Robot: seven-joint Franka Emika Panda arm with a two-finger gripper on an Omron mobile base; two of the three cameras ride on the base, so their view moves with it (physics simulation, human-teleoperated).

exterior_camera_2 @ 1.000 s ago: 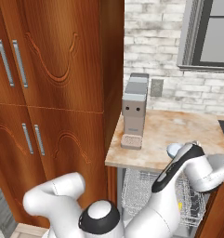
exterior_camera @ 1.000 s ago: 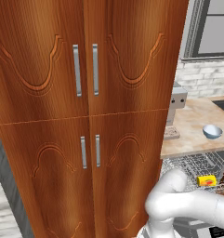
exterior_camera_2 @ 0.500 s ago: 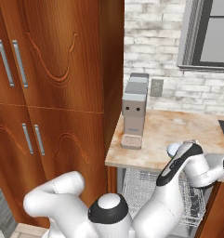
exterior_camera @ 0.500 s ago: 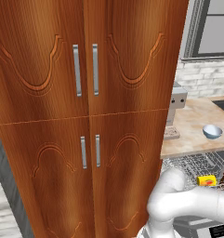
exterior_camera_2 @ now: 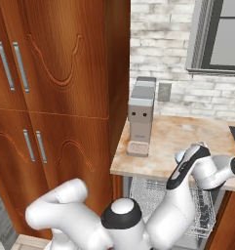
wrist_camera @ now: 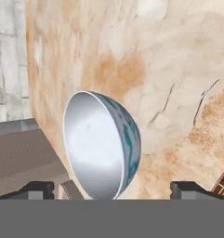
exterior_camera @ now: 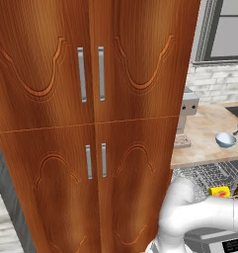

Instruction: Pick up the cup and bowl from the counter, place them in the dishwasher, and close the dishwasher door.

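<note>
Your gripper [wrist_camera: 111, 188] has its jaws spread wide and holds nothing. In the hand view you see the two dark fingertips [wrist_camera: 36, 188] at the bottom corners, well apart from each other.

The bowl [wrist_camera: 102, 145] lies between the two tips, slightly nearer the left one, with its lower rim reaching down almost to their level. No tip touches it. The bowl is round, so it has no true long axis. In this rolled view its rim reads as a tall narrow ellipse, and its open mouth faces the left of the picture. Its outer wall, pale with blue-green markings, faces right. The pale inner surface is glossy.

The bowl rests on the counter [wrist_camera: 169, 69], whose beige marbled stone fills the upper and right part of the hand view.

In the left base view you find the bowl [exterior_camera: 225, 140] upright on the counter [exterior_camera: 204, 133], mouth up, near the front edge at the far right. The grey countertop appliance [exterior_camera: 188, 106] stands further left, well apart from the bowl.

Below the counter edge the wire rack of the dishwasher [exterior_camera: 202, 175] is pulled out. The cup [exterior_camera: 219, 191] sits in that rack. The wooden cabinet [exterior_camera: 91, 123] stands to the left of the counter.
</note>
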